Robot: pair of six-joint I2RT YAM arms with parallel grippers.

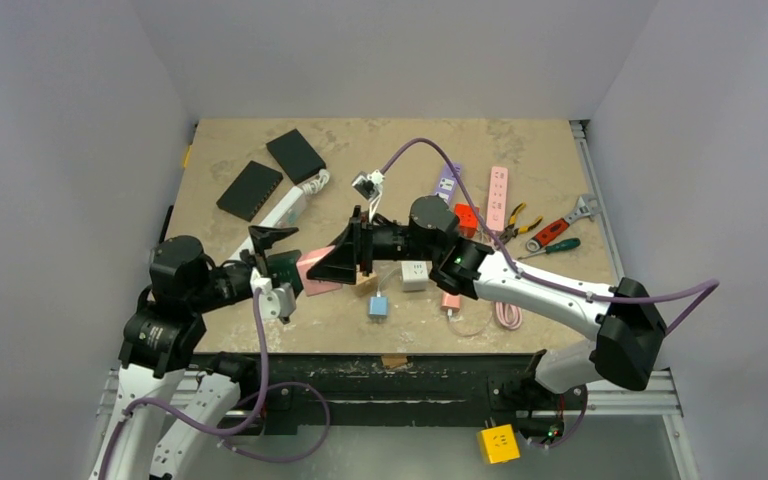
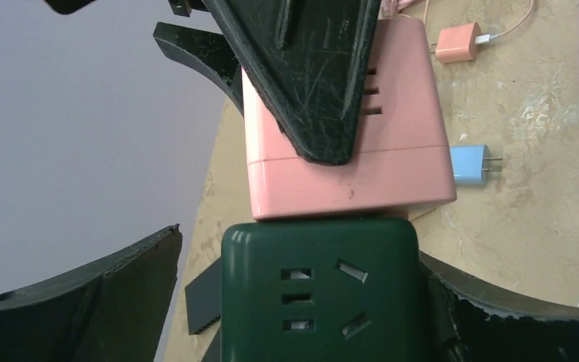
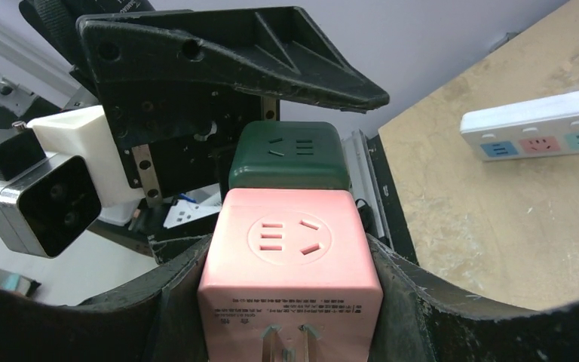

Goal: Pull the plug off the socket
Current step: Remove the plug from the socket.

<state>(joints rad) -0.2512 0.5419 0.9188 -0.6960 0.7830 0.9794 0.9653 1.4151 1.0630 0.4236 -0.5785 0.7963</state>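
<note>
A: Step in hand?
B: The plug is not yet off. The left gripper has its jaws spread around the green cube plug, with a clear gap at one finger. It has no grip.
A: Right side?
B: The right gripper is clamped on the pink cube socket, a finger on each flank.
A: Where's the pair?
B: Between the grippers, above the table, near-left of centre. Green sits flush against pink. The prongs between them are hidden.
A: Next?
B: Probably close left on green, then pull straight away from pink without twisting.
A: Looks?
B: Green is dark with rounded corners and slots on its face. Pink is the same shape, its own prongs bare on the side away from green.
</note>
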